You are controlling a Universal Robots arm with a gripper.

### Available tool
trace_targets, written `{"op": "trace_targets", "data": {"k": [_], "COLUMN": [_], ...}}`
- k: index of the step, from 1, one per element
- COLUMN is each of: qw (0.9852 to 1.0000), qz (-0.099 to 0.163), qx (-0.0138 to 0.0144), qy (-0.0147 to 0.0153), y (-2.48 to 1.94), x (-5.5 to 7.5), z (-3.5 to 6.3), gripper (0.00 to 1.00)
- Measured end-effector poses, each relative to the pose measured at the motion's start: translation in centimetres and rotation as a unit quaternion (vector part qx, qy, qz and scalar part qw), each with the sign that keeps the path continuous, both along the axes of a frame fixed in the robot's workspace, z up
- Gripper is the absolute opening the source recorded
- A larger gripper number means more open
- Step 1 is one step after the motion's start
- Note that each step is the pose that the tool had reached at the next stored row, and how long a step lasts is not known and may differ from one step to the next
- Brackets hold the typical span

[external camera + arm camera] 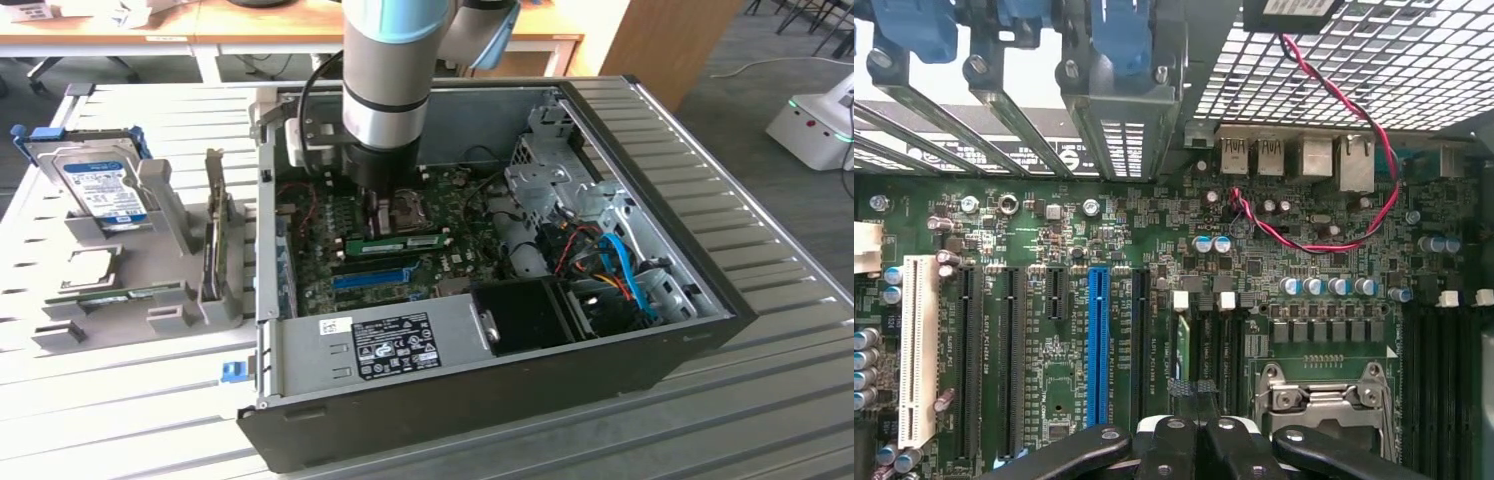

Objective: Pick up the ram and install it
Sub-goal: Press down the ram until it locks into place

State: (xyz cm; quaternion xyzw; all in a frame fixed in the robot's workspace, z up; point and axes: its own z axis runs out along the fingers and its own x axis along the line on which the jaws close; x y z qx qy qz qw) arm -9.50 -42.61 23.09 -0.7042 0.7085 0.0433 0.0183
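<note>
Arm is reaching down into the open computer case, gripper hanging low over the motherboard with its jaws pressed together, holding nothing visible. The ram is lying in a slot just near of the gripper, apparently seated or nearly so. Install is looking mostly done; full latching is not discernible.

No text can be read on any label
</note>
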Motion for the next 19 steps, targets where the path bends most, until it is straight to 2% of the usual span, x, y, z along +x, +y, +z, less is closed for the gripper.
{"op": "trace_targets", "data": {"k": [19], "qw": [1.0000], "qz": [0.000], "qx": [0.0000], "qy": [0.0000], "y": [0.02], "x": [-0.07], "z": [-0.27], "gripper": [0.11]}}
